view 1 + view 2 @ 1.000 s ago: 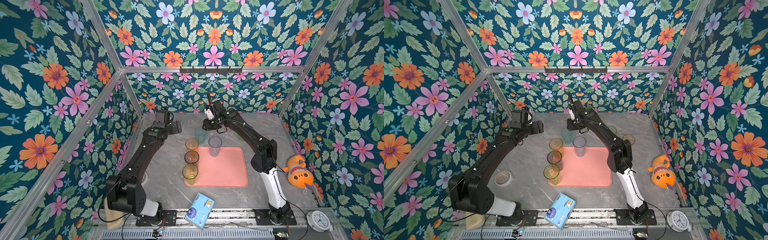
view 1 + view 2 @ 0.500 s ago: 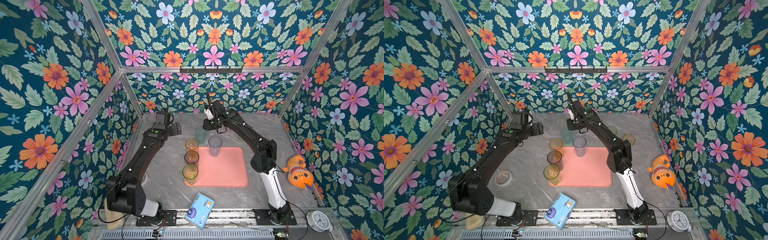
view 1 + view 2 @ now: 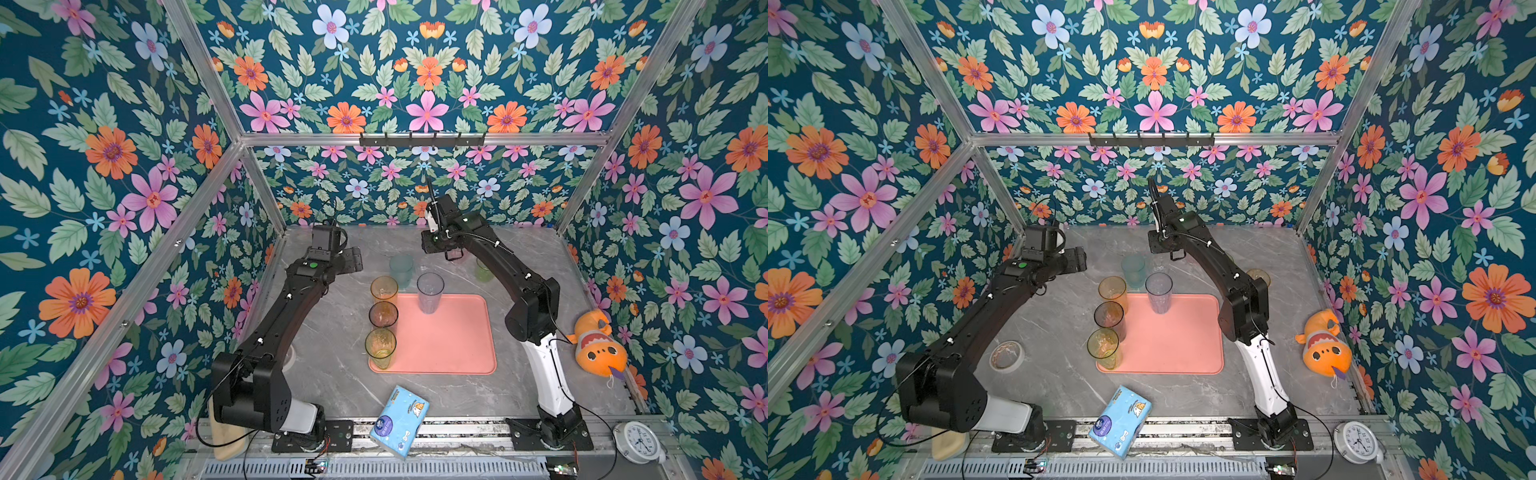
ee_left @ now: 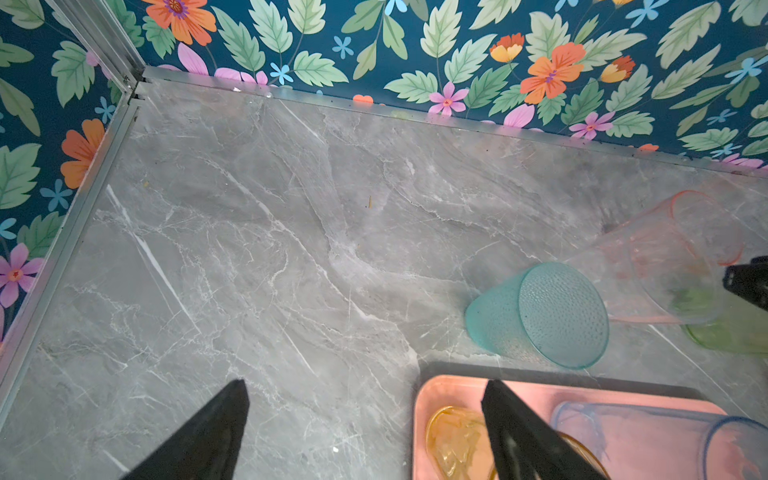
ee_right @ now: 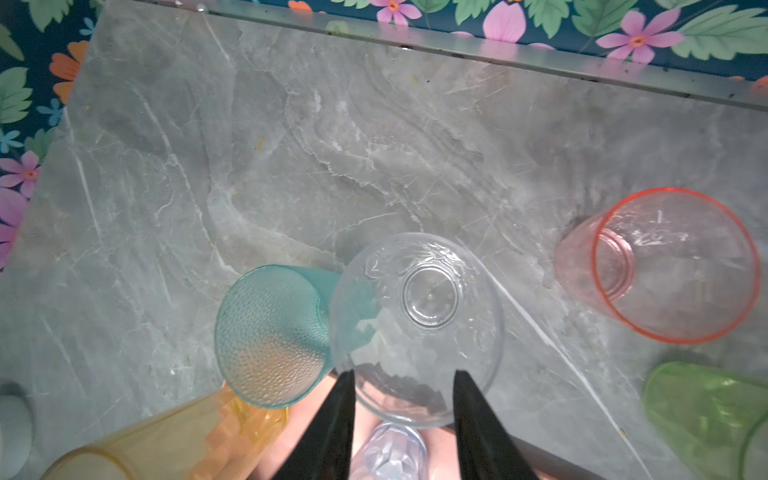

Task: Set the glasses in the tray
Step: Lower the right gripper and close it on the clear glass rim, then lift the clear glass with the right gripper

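Floral wallpaper in teal, pink and orange closes in a grey marble-look bench (image 3: 332,382), seen from above. Nearest the front edge, well short of both hands, lies a blue tissue pack (image 3: 399,419). Behind it sits the salmon-pink tray (image 3: 453,345), nearer than either hand and between the two arms. Four glasses stand upright on it. A yellow tumbler (image 3: 380,347), a grey-brown tumbler (image 3: 383,314) and an amber tumbler (image 3: 384,289) form a row along the side toward the left hand. A tall blue-tinted tumbler (image 3: 430,291) stands at the far edge. Farther back, the left hand (image 4: 365,384) hovers over bare bench, fingers wide apart and empty. A teal tumbler (image 3: 401,268) stands upright just beyond the tray, between the hands. The right hand (image 5: 403,374) hangs over a clear tumbler (image 5: 415,328) beside the teal one, fingers partly apart and clamped on nothing. Outward of the right hand, off the tray, are a pink tumbler (image 5: 665,266) and a green tumbler (image 5: 706,419).
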### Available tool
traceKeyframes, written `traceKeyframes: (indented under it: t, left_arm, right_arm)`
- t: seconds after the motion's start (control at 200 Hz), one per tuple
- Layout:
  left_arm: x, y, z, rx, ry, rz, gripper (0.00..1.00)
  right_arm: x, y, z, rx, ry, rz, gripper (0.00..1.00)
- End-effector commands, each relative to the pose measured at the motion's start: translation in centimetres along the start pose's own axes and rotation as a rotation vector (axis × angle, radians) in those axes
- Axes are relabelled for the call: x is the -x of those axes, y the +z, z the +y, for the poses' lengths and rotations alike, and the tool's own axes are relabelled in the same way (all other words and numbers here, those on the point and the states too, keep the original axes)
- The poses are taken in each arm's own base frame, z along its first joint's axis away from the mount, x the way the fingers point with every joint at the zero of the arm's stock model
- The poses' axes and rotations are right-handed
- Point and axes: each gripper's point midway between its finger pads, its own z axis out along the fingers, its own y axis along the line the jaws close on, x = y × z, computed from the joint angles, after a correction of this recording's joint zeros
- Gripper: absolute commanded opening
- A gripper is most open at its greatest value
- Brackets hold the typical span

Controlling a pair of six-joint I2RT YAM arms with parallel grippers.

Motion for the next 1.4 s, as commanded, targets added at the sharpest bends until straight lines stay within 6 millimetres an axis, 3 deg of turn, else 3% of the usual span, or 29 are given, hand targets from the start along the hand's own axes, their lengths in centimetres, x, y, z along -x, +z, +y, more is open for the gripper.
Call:
traceKeyframes:
  t: [0.0,0.67,1.395]
  left_arm:
    - [0.2,-0.1,0.2,0.007,-0.006,-0.012,0.91]
    - [-0.2,-0.4,0.2,0.0,-0.008,-0.008,0.9]
    - [-1.7,-0.3,0.2,-0.013,-0.019,0.021,0.89]
  right_arm:
    - [-0.6,0.0,-1.0,-0.032,0.021,0.026,0.42]
    - [-2.3,2.4,-3.6,-0.081,0.073,0.074,0.45]
    - [-2.3,4.1,-4.7,-0.08,0.093,0.079,0.25]
